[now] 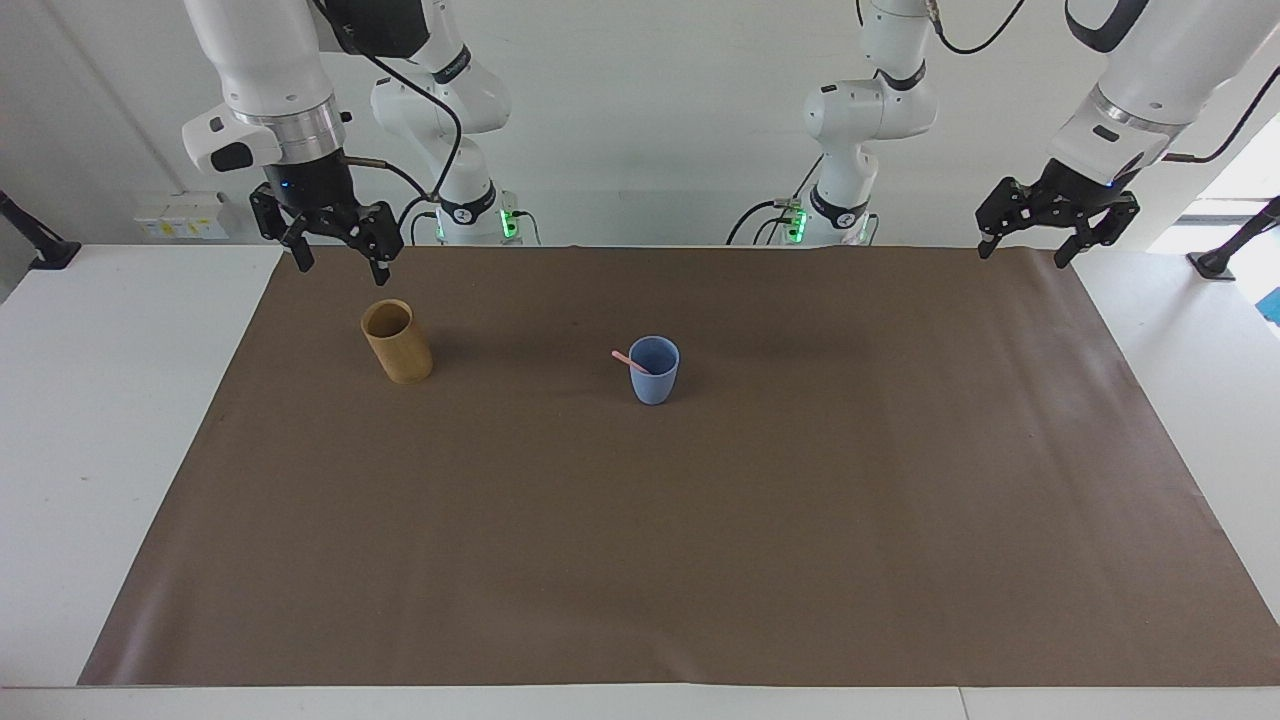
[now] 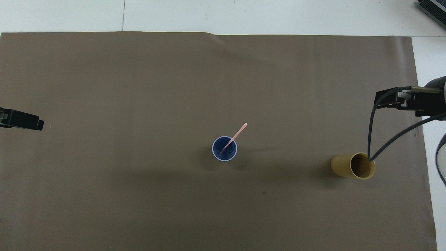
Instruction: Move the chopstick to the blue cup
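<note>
A small light-blue smooth tapered cup (image 1: 654,369) is standing upright near the middle of the brown paper sheet (image 1: 660,560) that is covering the white tabletop (image 1: 110,420). A thin pale-pink chopstick (image 2: 234,137) is leaning inside it, its lower end resting in the cup's bottom and its upper end poking out over the rim toward the right arm's end of the tabletop. I am seeing only one stick.

Well apart from the cup, toward the right arm's end, a taller tan wooden cylindrical holder (image 1: 397,341) is sitting on the sheet, not far from the sheet's edge there.

The right gripper (image 1: 338,258) is hanging in the air over the sheet near the right arm's end, just above and beside the wooden holder, with its fingers spread wide and holding nothing. The left gripper (image 1: 1034,242) is waiting over the middle of the sheet's edge at the left arm's end, likewise spread wide and holding nothing.

Broad bare stretches of sheet are lying around the cup on every side, with the widest one running out to the left arm's end. A strip of bare white tabletop is showing past each end of the sheet.
</note>
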Robot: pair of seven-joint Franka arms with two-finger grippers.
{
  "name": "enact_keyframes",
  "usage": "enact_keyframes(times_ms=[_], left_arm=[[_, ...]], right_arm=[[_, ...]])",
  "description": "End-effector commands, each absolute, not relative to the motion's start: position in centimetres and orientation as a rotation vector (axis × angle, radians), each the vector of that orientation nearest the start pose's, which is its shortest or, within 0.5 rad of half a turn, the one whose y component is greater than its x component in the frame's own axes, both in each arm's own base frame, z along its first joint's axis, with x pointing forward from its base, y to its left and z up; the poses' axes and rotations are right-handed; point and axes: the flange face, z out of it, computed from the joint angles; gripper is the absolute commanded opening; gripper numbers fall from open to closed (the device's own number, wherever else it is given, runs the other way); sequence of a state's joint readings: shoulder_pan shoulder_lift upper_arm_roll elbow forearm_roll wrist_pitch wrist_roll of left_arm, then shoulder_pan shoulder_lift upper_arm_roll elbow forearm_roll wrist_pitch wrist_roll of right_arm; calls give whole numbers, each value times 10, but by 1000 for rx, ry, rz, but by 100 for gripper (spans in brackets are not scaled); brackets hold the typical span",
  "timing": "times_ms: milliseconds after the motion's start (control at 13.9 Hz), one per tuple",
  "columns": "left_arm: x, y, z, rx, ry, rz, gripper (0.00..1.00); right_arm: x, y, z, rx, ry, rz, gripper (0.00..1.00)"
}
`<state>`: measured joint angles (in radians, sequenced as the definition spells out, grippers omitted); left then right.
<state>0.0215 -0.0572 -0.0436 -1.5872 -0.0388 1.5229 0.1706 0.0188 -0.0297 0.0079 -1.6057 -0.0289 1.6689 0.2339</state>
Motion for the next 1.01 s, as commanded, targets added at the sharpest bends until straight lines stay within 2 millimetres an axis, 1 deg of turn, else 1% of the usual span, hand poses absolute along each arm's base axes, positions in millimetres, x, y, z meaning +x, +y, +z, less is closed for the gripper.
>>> enact_keyframes(times_ms=[0, 72, 144, 288, 359, 431, 503, 647, 791, 935], left_arm=[[528, -16, 645, -3145, 328, -12, 100], [527, -15, 644, -3145, 326, -5, 100], [529, -11, 647, -3148, 309, -20, 100], [529, -1, 646, -3149, 282, -18, 100], [529, 7, 646, -3152, 258, -11, 100], [528, 10, 646, -3153, 249, -3, 100], [528, 11, 646, -3153, 246, -3, 100], [528, 6, 646, -3152, 261, -3, 100], [528, 3, 646, -3151, 270, -3, 100], [528, 4, 646, -3151, 268, -3, 100]], right_arm=[[555, -6, 632, -3103, 247, -103, 100], [550, -7, 629, -3106, 240, -79, 100], [548, -7, 627, -3109, 235, -70, 100], [548, -7, 628, -3113, 233, -75, 100], [549, -6, 629, -3113, 235, -77, 100], [549, -4, 630, -3116, 228, -82, 100], [550, -2, 630, -3118, 221, -85, 100], [551, 2, 630, -3117, 211, -94, 100], [550, 4, 630, -3116, 207, -94, 100], [550, 4, 630, -3116, 207, -92, 100]])
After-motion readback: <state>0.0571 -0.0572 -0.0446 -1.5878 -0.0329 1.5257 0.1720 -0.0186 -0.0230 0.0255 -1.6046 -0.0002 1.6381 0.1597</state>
